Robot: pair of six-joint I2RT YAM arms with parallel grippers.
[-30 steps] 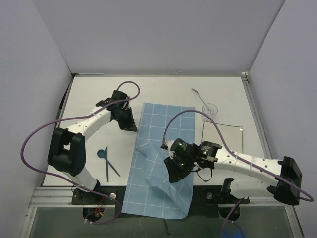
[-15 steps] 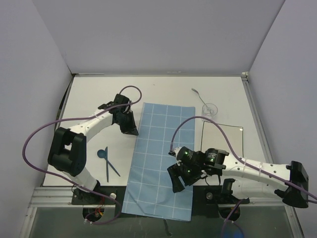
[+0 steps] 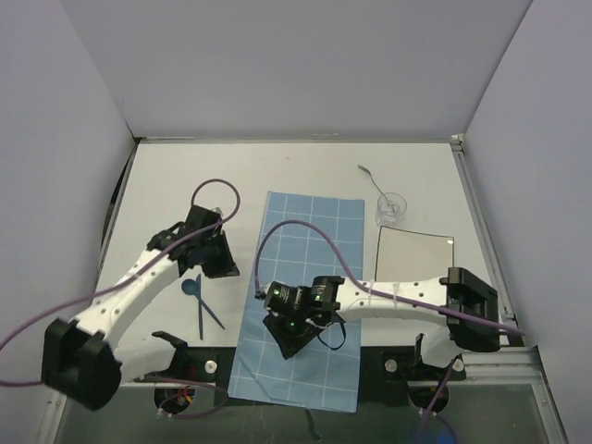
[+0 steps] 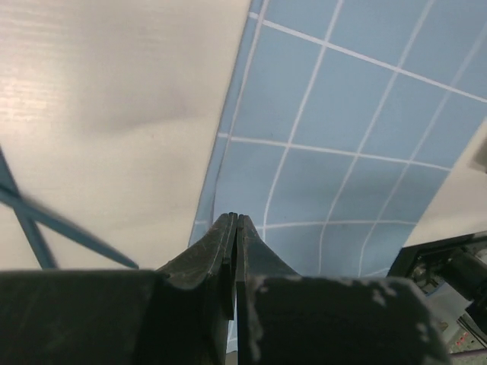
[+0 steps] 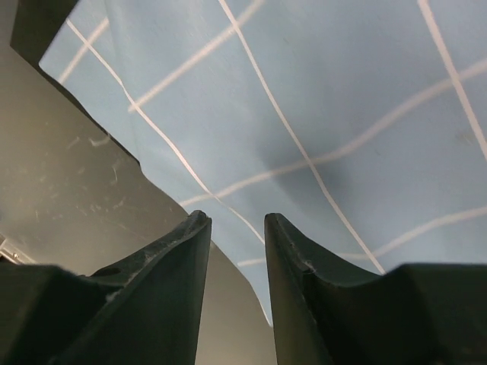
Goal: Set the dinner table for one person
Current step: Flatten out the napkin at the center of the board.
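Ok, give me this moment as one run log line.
mat: spread on dinner table; left gripper: shut, at mat's left edge; right gripper: open above mat's near end

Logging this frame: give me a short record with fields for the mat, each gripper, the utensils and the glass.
mat: blue gridded mat spread flat on the dinner table
left gripper: left gripper shut, empty, at the mat's left edge
right gripper: right gripper open, nothing between its fingers, over the mat's near part
utensils: two blue utensils, crossed, left of the mat
glass: glass, clear, beyond the mat's far right corner
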